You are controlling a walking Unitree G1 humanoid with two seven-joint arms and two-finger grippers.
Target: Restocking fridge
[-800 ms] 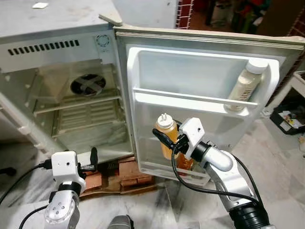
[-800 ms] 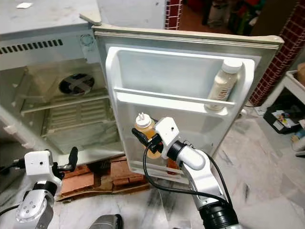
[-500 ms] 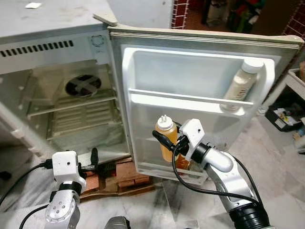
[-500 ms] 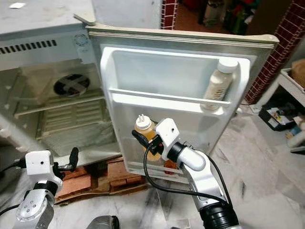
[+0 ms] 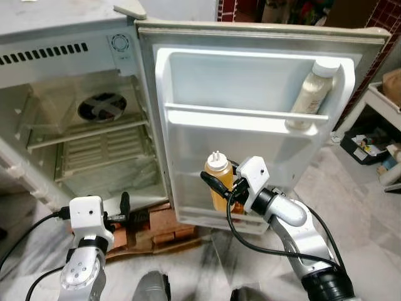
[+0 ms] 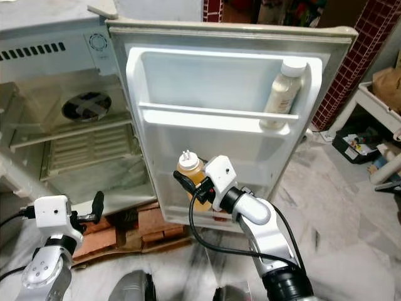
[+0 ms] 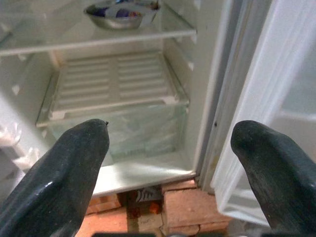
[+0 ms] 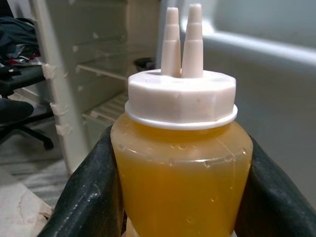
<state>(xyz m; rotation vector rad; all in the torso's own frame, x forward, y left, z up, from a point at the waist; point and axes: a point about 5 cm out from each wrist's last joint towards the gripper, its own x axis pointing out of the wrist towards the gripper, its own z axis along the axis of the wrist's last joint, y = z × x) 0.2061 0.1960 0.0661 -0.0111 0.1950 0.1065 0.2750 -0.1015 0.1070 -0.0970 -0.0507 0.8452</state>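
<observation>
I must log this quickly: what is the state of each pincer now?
Left pincer: open, holding nothing, low before the open fridge.
Right pincer: closed on the squeeze bottle at the fridge door.

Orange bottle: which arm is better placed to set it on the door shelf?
Right. The right gripper already clamps the orange bottle in front of the fridge door; the left gripper hangs open, low by the bricks.

— What are your arms looking like?
— Silver tubes are ending in white wrist blocks; black cables are looping off them. My right claw [image 5: 216, 183] and left claw [image 5: 123, 207] are showing long black fingers.
</observation>
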